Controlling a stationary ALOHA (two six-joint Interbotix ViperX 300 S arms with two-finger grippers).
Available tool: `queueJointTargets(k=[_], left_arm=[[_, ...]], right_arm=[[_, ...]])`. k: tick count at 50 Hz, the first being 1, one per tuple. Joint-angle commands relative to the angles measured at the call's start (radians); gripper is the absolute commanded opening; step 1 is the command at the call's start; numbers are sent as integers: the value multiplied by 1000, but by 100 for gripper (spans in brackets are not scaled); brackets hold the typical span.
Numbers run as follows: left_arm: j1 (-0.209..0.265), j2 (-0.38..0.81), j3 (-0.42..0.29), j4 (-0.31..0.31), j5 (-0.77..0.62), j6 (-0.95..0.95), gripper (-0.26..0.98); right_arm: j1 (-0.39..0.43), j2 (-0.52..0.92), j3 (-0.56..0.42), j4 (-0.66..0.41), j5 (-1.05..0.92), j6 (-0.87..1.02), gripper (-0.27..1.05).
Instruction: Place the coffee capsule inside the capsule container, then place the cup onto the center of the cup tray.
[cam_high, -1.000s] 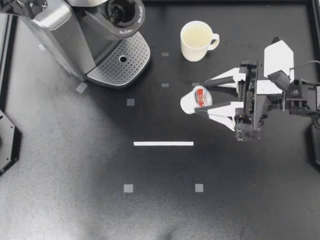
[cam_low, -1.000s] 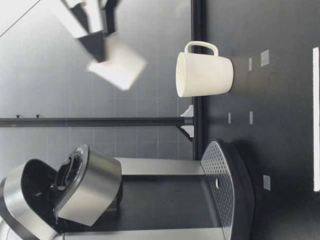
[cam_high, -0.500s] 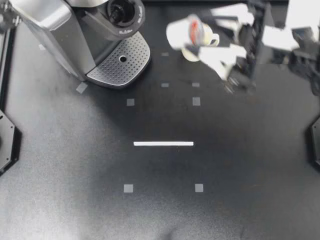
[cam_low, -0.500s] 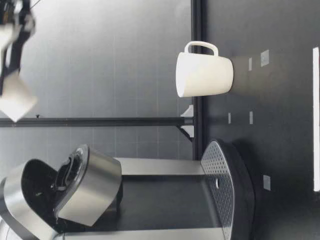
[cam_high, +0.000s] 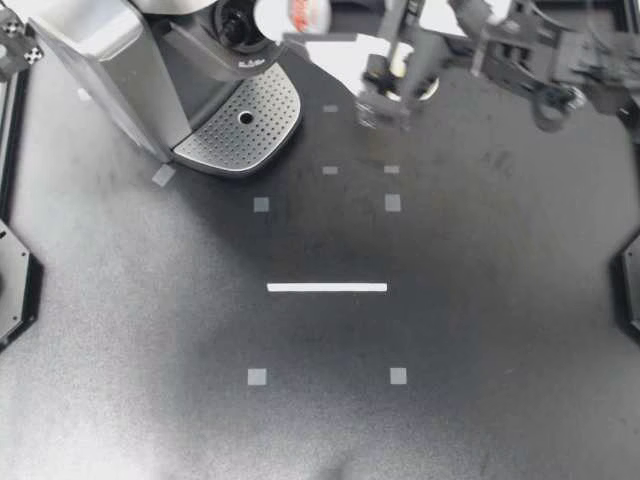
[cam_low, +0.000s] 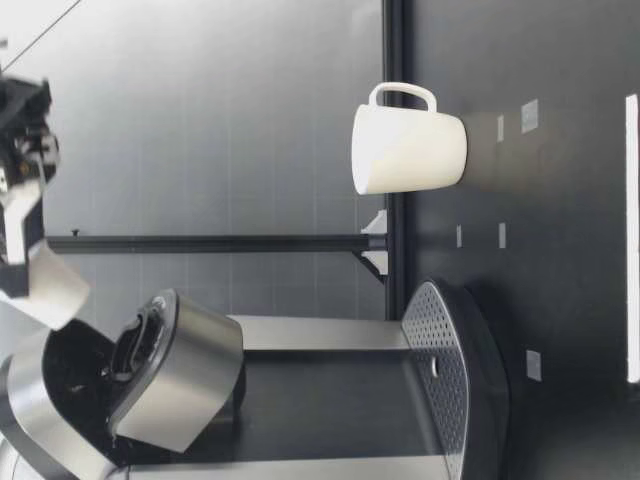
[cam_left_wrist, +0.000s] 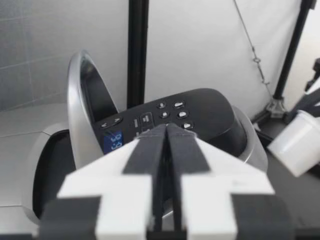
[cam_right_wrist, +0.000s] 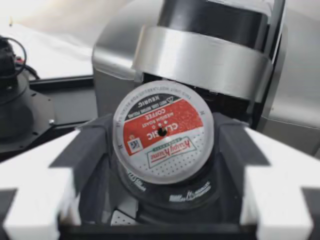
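My right gripper (cam_high: 308, 20) reaches across the back of the table and is shut on the coffee capsule (cam_high: 292, 12), a white pod with a red and white lid (cam_right_wrist: 162, 131). The capsule (cam_low: 52, 292) hangs higher than the coffee machine's open capsule container (cam_low: 95, 372), whose dark round holder (cam_right_wrist: 172, 192) lies to the left of it, not yet beneath it. The white cup (cam_low: 410, 137) stands upright on the table beside the machine; in the top view my right arm covers most of it. The perforated cup tray (cam_high: 245, 115) is bare. My left gripper (cam_left_wrist: 165, 136) is shut on nothing, behind the machine.
The grey coffee machine (cam_high: 130, 70) fills the back left corner, its lid (cam_low: 185, 375) tipped open. A white tape strip (cam_high: 327, 287) and small grey squares mark the black table. The capsule (cam_left_wrist: 300, 145) also shows beside the machine in the left wrist view.
My right gripper has risen from mid-table and carried the capsule back and left, past the cup, to just right of the machine's open holder, higher than it. The cup has not moved.
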Motion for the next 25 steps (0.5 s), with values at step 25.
queueJointTargets(k=[25], left_arm=[[3, -3, -11, 3, 0, 5, 9]], right_arm=[[-14, 87, -86, 0, -2, -6, 49]])
